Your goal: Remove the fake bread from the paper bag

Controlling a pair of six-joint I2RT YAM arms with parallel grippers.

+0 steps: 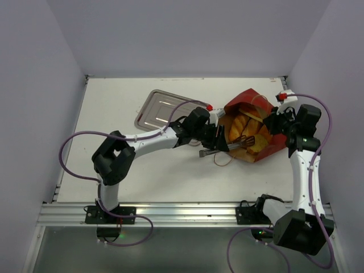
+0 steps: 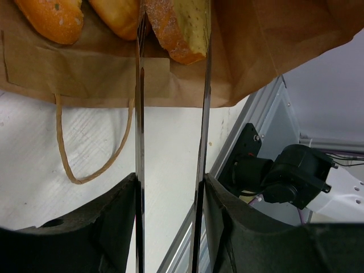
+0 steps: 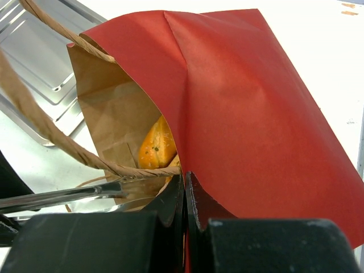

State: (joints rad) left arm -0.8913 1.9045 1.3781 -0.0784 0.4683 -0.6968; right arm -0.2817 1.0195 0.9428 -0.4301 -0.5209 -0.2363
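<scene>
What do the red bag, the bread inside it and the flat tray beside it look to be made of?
The paper bag is creased matte red paper, brown inside, judging by its sharp folds. The fake bread is probably plastic, given its glossy, even orange crust. The tray is metal, likely steel, going by its shiny reflective surface.

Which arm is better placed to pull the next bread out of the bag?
Left: the left end effector holds metal tongs that reach toward a toast slice inside the paper bag; the right end effector is shut on its edge.

You look down from overhead; both wrist cameras sit close to the paper bag (image 1: 240, 102), at three o'clock, sharing its mouth.
</scene>
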